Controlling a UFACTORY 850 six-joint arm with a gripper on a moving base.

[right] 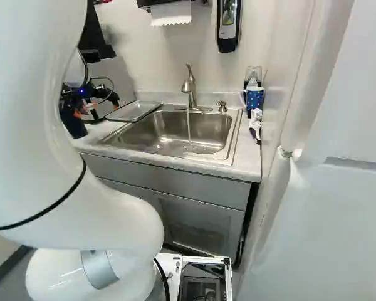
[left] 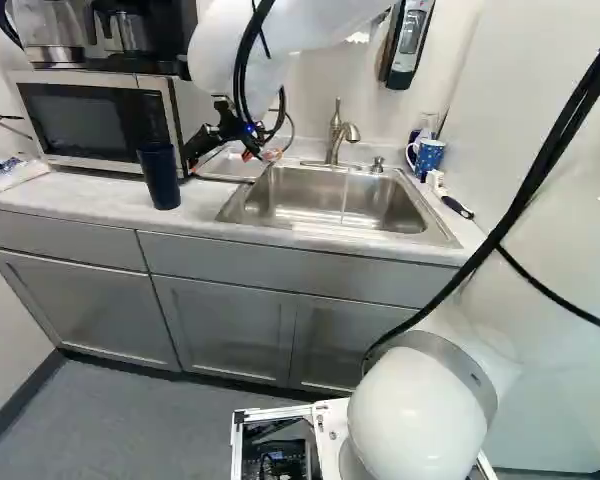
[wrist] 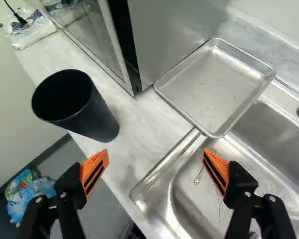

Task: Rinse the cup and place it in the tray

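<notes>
In the left base view, one dark cup (left: 159, 178) is standing upright on the bench (left: 95, 202), in front of the one microwave (left: 80, 122). The claw (left: 235, 150) is hanging just beside it, on the sink's side. One sink (left: 330, 200) is sitting in the bench, and a thin stream is falling into its single basin. One blue mug (left: 430, 156) is standing past the sink's far end.

In the right base view, one tap (right: 188, 88) is pouring water (right: 188, 122) into the sink, and the water is spreading over its floor. One metal tray (right: 133, 111) is lying between the sink and the arm, partly over the sink's rim. One clear container (right: 253, 74) is showing behind the mug, its contents too small to tell. One brush (right: 255, 122) is lying in front of them.

In the wrist view, the claw's two fingers are standing wide apart, gripping nothing. The cup is standing ahead of the finger farther from the sink, apart from it, its mouth facing up and its inside looking dark. The one shallow tray is lying ahead of the other finger, small marks showing on its floor. One clear bag (wrist: 32, 35) is lying on the bench beyond the cup.
</notes>
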